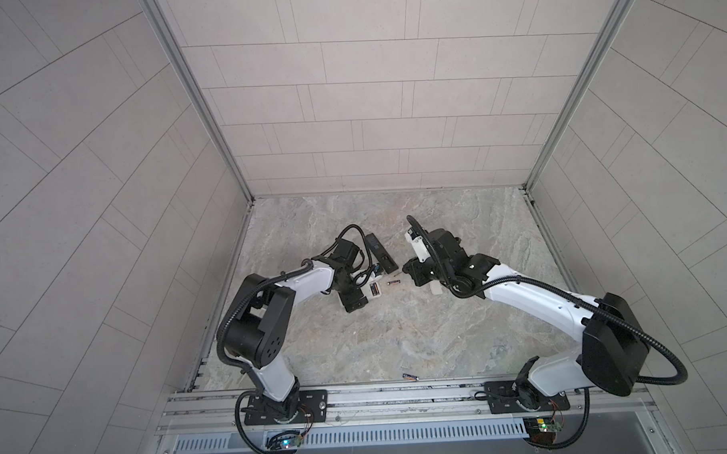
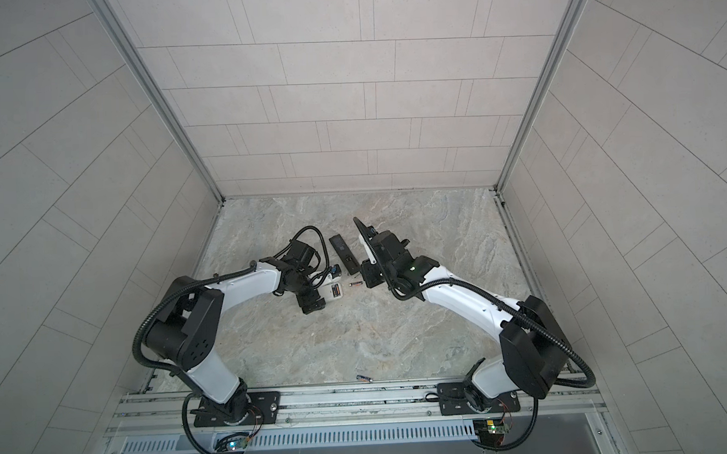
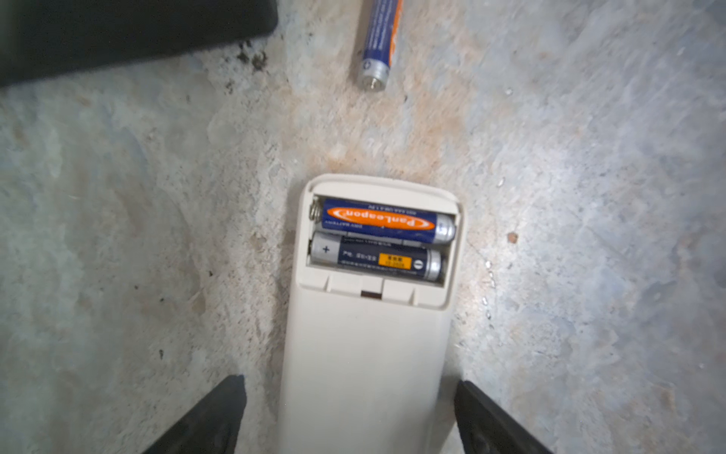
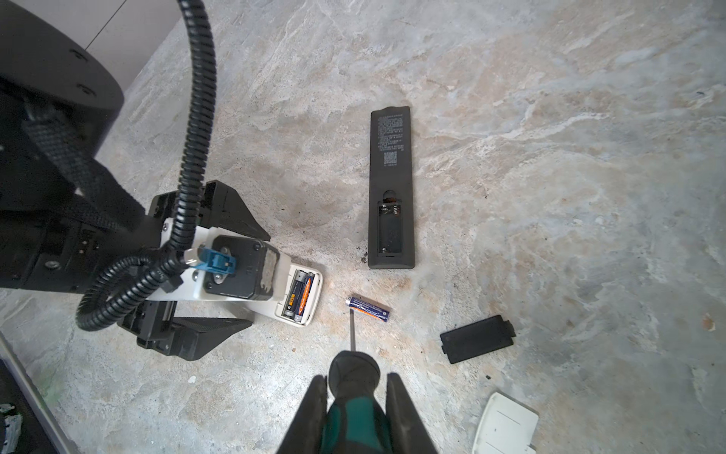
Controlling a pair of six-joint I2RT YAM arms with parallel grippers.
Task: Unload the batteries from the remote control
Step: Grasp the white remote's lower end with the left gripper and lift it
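Marbled tabletop under everything. Straddles white remote with left tool, fingers spread either side. Pinches screwdriver by its handle in right tool, off white remote's open end. Past that same end, black remote, back up, bay open. White remote also back up, bay uncovered. Farther from white remote than the screwdriver, black cover and white cover. Inside white remote's bay, two batteries side by side. Just off white remote's open end, loose battery, screwdriver tip just beside it. Well apart from white remote, on the robot's side, stray battery.
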